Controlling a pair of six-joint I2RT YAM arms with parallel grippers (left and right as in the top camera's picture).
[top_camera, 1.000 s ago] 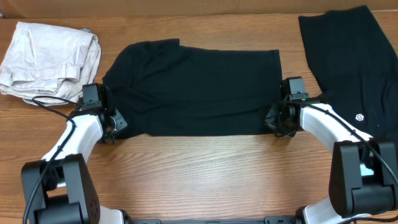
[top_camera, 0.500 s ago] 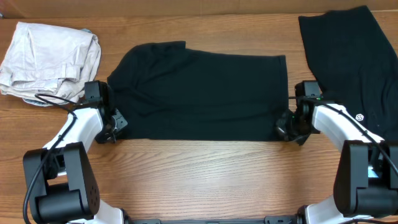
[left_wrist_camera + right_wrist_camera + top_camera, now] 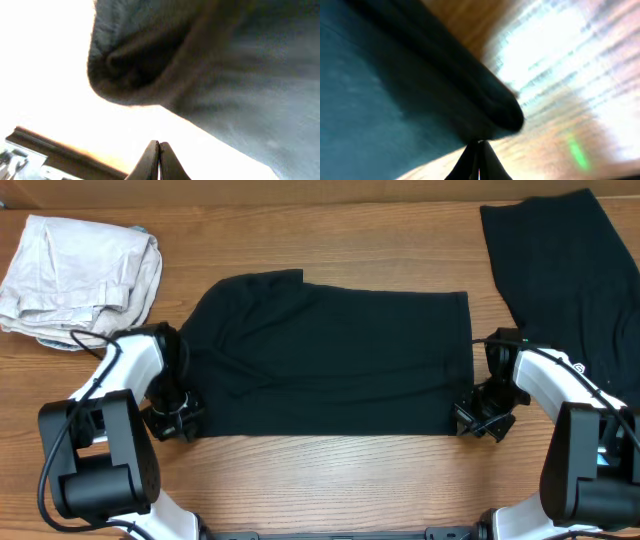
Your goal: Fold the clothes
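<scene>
1. Over the last second both arms have drawn back toward the near side of the table [image 3: 320,480]. The left gripper [image 3: 176,420] and right gripper [image 3: 480,420] now sit lower in the overhead view than they did, each at a near corner of the T-shirt [image 3: 330,360].
2. The T-shirt has travelled with them. Its near edge lies closer to the robot than before, and its right edge has shifted outward, so the cloth looks more taut and square. The T-shirt lies flat in the middle of the table, between the two arms.
3. The right gripper's fingers are pressed together, and in the right wrist view a dark fold of the T-shirt [image 3: 395,85] runs straight into the right gripper [image 3: 479,146], so it is clamped on the cloth.
4. The left gripper [image 3: 159,150] is likewise together. A bright glare separates its tips from the fold of the T-shirt [image 3: 200,75] in that view, so the pinch itself is not plainly visible there. The corner probably is held, since it moved with the arm.
5. For the task, this reads as a straightening pull that smooths the T-shirt before the next fold is made.
6. The second black garment [image 3: 565,270] at the far right and the pale garment [image 3: 80,275] at the far left have not moved.
</scene>
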